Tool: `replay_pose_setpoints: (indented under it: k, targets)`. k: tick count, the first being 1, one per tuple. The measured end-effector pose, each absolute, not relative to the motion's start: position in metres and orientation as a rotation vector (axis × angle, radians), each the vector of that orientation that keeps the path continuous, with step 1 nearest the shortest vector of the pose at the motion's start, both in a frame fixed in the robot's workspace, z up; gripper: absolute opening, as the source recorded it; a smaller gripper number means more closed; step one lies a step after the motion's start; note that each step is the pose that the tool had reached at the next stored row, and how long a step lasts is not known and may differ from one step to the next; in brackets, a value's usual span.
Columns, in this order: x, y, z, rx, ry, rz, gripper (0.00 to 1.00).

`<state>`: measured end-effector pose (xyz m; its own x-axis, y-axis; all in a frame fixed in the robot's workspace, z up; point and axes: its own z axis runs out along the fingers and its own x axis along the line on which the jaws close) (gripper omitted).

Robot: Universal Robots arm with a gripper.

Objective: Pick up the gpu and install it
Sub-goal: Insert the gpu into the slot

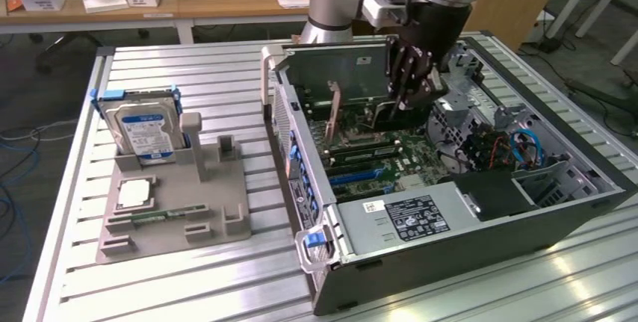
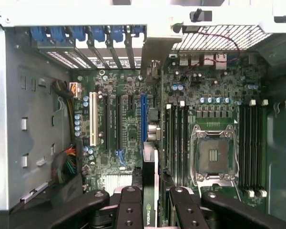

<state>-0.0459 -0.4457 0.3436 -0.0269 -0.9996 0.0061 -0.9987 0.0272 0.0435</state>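
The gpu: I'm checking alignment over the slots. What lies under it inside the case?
Under the gpu lies the motherboard, with a blue slot showing beside its edge. Whatever sits directly beneath the card is covered.

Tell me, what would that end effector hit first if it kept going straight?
Probably the motherboard in the open computer case. The end effector, shut on the gpu, points straight at it, so the card's edge would land first, seemingly near the blue slot; depth is hard to judge.
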Motion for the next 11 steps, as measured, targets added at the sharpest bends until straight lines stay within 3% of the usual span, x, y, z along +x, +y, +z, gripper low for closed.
replay_pose_setpoints:
  k: [11]
  targets:
    - [-0.051, -0.446, 0.324, 2.205, -2.187, -0.041, 0.27]
